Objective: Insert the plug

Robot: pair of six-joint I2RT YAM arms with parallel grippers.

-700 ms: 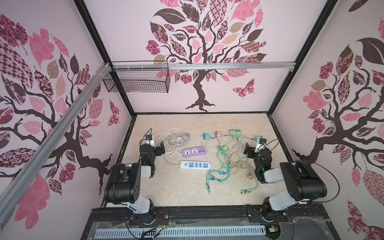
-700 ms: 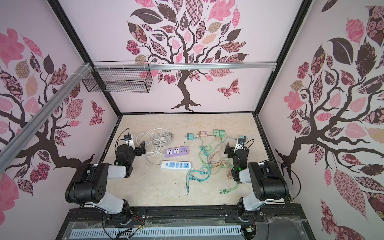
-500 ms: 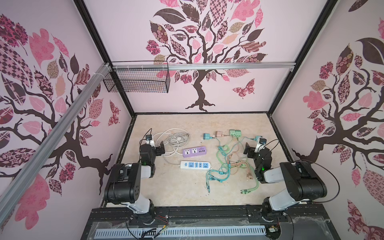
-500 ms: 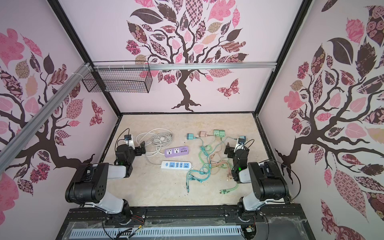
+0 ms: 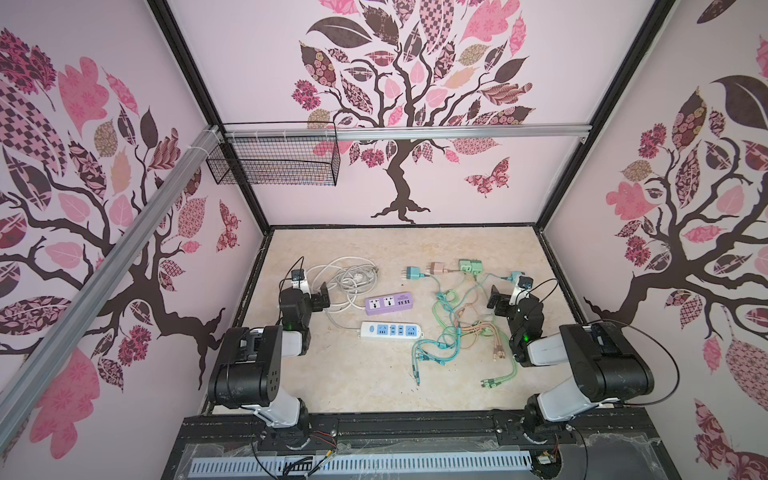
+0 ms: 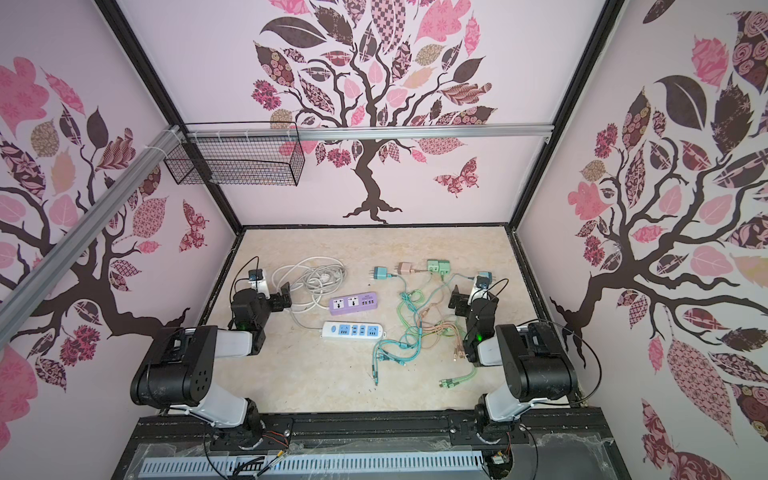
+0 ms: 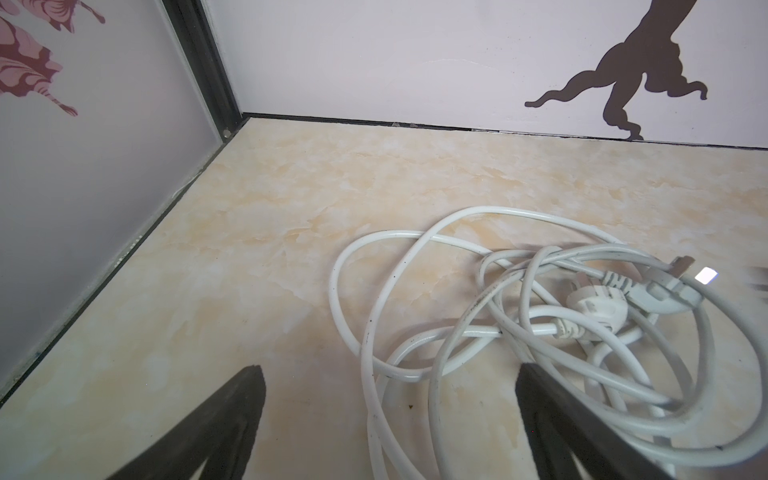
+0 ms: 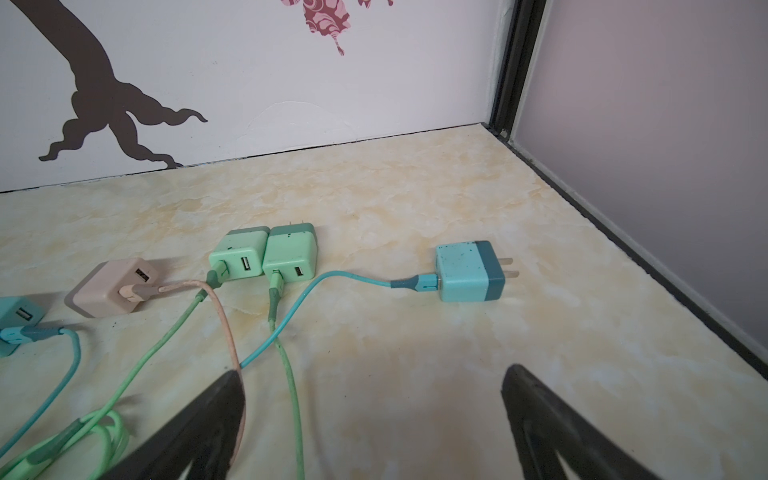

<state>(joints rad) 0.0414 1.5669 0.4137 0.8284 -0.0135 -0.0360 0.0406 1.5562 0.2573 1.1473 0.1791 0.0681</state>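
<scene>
Both grippers are held low over the far half of the desk [image 5: 374, 382], with jaws spread wide and nothing between them. The left gripper [image 7: 388, 370] is pointed at a loose coil of white cable [image 7: 540, 316], and the right gripper [image 8: 374, 370] at a row of charger plugs. The teal plug [image 8: 469, 272] is seen lying on the desk just ahead of the right gripper, untouched, with its prongs turned toward the side wall and a teal lead fitted into its other end. Two green plugs [image 8: 266, 254] are set touching side by side nearer the middle of the desk, with a beige plug [image 8: 112, 286] beside them. In both top views a purple power strip [image 5: 388, 302] and a white power strip [image 5: 390, 331] are laid between the arms, well apart from the teal plug.
</scene>
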